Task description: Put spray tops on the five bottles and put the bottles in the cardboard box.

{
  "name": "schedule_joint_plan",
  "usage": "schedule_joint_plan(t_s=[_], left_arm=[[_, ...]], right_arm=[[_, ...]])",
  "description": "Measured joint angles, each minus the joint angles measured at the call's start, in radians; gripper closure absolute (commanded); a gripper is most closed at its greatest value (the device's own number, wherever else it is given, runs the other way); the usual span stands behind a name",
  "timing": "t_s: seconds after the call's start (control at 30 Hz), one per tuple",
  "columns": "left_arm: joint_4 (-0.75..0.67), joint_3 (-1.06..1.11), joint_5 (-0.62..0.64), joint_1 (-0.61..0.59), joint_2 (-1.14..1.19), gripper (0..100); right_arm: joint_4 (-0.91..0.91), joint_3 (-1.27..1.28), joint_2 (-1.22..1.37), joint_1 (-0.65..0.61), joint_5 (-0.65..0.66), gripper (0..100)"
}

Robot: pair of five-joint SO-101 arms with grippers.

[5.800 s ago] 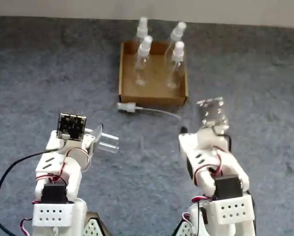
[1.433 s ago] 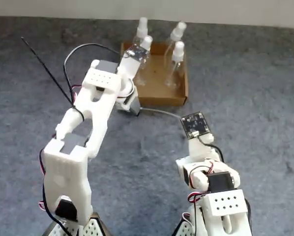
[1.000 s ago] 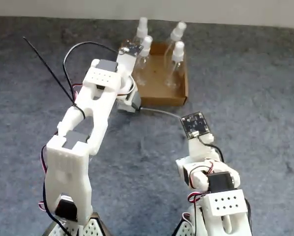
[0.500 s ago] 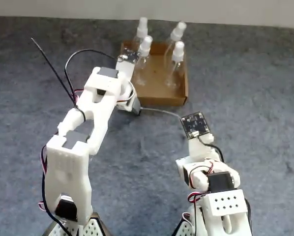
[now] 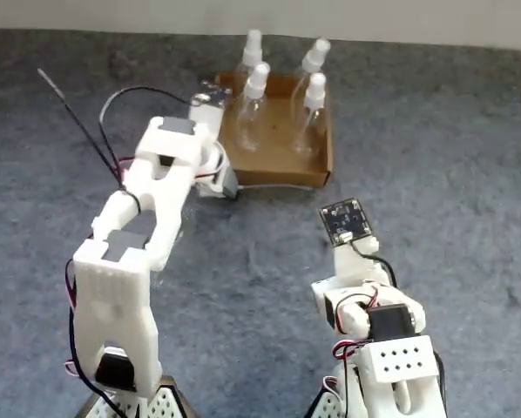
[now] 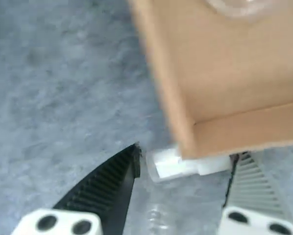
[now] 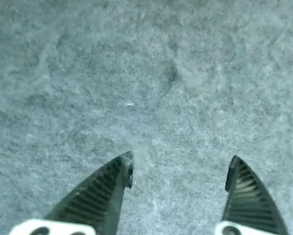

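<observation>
The cardboard box (image 5: pixel 278 177) holds two spray-topped bottles (image 5: pixel 259 85), (image 5: pixel 314 94); two more (image 5: pixel 251 45), (image 5: pixel 315 54) stand at its far edge. A loose white spray top (image 6: pixel 178 164) lies on the carpet against the box's front left corner (image 6: pixel 185 137), and its thin tube (image 5: pixel 282 186) runs along the box front. My left gripper (image 6: pixel 183 164) is open, one finger on each side of the spray top. Something clear (image 6: pixel 156 220) lies between the fingers nearer the wrist; I cannot tell what it is. My right gripper (image 7: pixel 181 169) is open and empty above bare carpet.
Grey carpet (image 5: pixel 435 174) covers the table on all sides of the box. The left arm (image 5: pixel 156 192) stretches diagonally to the box's front left corner, with black cables (image 5: pixel 86 122) looping off to its left. The right arm (image 5: pixel 365 296) is folded back near the front edge.
The left arm has reached forward to the box's front left corner. The spray top's tube now lies against the box front. The right arm has moved lower.
</observation>
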Motion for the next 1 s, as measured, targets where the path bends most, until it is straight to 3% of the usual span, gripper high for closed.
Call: schedule_joint_plan(t_s=[0.6,1.0], left_arm=[[0.069,-0.003,-0.204,-0.381,0.0,76],[0.322,-0.226,-0.396,-0.692,0.0,76]], right_arm=[[0.0,0.0,0.0,0.0,0.0,73.8],[0.02,-0.13,0.078,-0.043,0.0,73.8]])
